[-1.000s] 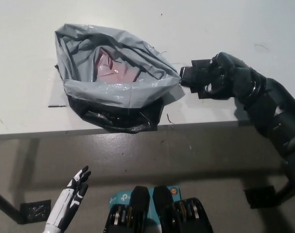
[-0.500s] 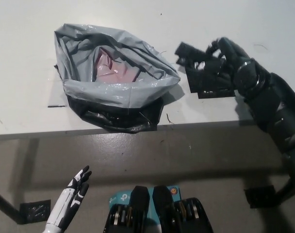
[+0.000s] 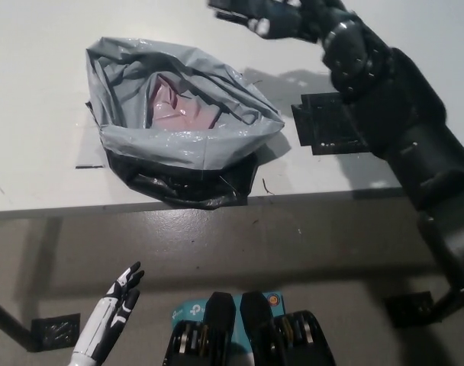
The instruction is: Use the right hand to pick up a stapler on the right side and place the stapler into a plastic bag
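Note:
A grey plastic bag (image 3: 182, 145) lies open on the white table (image 3: 41, 91), its mouth facing up with something pink (image 3: 175, 105) inside. My black right hand (image 3: 293, 19) is raised high above the table, beyond the bag's right rim at the picture's top. It is shut on the black stapler (image 3: 233, 11), which sticks out to the left of the hand; part of the stapler is cut off by the top edge. My white left hand (image 3: 116, 303) rests low at the lower left, below the table edge, its fingers apart and holding nothing.
A black square patch (image 3: 327, 126) lies on the table right of the bag, partly under my right forearm. The table's front edge (image 3: 308, 194) runs across the middle of the picture, with grey floor below. A teal box (image 3: 188, 311) shows at the bottom.
My right hand has lifted the stapler off the black patch and carried it up and to the left, toward the bag's far side. The left hand has stayed still.

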`<state>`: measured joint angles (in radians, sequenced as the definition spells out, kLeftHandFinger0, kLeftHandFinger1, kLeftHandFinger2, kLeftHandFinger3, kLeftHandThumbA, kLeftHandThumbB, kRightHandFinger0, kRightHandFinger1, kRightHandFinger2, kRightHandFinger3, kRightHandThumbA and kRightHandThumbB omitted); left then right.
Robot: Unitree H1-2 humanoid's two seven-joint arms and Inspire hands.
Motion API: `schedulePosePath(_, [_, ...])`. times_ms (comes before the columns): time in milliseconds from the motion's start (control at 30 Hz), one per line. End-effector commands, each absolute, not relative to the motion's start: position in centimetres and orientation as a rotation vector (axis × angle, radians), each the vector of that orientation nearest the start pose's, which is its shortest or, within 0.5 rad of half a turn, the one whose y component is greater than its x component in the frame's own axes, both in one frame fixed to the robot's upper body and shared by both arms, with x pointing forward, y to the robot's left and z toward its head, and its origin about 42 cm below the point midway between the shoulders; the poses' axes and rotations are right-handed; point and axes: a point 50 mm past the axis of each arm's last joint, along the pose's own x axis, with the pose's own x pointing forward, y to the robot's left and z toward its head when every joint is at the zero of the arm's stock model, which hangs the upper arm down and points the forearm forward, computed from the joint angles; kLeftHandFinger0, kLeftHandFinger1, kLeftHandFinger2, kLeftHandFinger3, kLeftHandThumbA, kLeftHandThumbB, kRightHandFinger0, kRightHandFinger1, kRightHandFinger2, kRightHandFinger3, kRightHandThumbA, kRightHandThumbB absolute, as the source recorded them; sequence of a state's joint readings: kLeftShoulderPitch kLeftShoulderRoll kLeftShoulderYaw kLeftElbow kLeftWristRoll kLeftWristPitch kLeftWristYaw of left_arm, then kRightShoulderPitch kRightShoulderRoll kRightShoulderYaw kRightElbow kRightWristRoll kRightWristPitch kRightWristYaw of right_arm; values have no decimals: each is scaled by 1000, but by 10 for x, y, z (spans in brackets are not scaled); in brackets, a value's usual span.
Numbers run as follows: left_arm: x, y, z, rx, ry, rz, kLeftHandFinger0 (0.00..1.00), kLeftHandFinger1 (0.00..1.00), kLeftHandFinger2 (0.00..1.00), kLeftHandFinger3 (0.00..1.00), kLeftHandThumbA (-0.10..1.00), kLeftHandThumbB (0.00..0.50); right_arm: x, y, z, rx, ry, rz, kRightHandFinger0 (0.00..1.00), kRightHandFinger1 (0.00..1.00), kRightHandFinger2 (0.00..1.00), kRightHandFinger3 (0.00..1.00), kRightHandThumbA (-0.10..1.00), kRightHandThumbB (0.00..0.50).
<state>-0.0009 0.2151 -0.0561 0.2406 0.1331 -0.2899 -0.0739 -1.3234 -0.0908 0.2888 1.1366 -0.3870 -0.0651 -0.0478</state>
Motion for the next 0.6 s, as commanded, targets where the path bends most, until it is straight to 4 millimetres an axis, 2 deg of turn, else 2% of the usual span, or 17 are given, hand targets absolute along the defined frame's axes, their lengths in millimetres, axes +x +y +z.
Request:
schedulePosePath(0, [274, 274, 59, 353, -62, -175, 1000, 1000, 1000, 1000, 1000, 500, 573, -40, 444, -836, -509, 256, 15, 251, 451, 375, 688, 299])
schedulePosePath(67, [274, 274, 59, 348, -59, -173, 1000, 1000, 1000, 1000, 1000, 500, 569, -23, 444, -844, -536, 278, 0, 207, 411, 316, 698, 304])
schedulePosePath(100, [273, 274, 60, 348, -56, -176, 1000, 1000, 1000, 1000, 1000, 500, 565, -11, 442, -862, -537, 292, 0, 156, 364, 275, 728, 320])
schedulePosePath(133, [274, 274, 60, 349, -56, -176, 1000, 1000, 1000, 1000, 1000, 500, 565, -11, 442, -862, -537, 292, 0, 161, 353, 268, 701, 351])
schedulePosePath(167, [274, 273, 60, 350, -60, -178, 1000, 1000, 1000, 1000, 1000, 499, 563, -3, 439, -876, -531, 301, 0, 89, 294, 221, 737, 314])
schedulePosePath(267, [274, 272, 60, 346, -60, -176, 1000, 1000, 1000, 1000, 1000, 500, 558, 15, 425, -897, -526, 326, 0, 85, 300, 217, 696, 301])
schedulePosePath(333, [274, 273, 60, 349, -65, -177, 1000, 1000, 1000, 1000, 1000, 496, 555, 27, 412, -904, -505, 341, 0, 80, 272, 141, 686, 298])
schedulePosePath(367, [274, 274, 61, 354, -63, -177, 1000, 1000, 1000, 1000, 1000, 500, 554, 31, 406, -909, -496, 346, 0, 73, 263, 178, 664, 292])
schedulePosePath(433, [275, 274, 62, 354, -58, -178, 1000, 1000, 1000, 1000, 1000, 500, 552, 35, 397, -913, -482, 351, 0, 19, 198, 16, 679, 302])
schedulePosePath(467, [275, 273, 62, 348, -54, -180, 1000, 1000, 1000, 1000, 1000, 500, 550, 39, 388, -917, -462, 358, 0, 25, 207, 2, 686, 299])
schedulePosePath(567, [276, 273, 63, 358, -58, -183, 1000, 1000, 1000, 1000, 1000, 500, 548, 43, 374, -914, -435, 362, 0, 92, 302, 76, 657, 288])
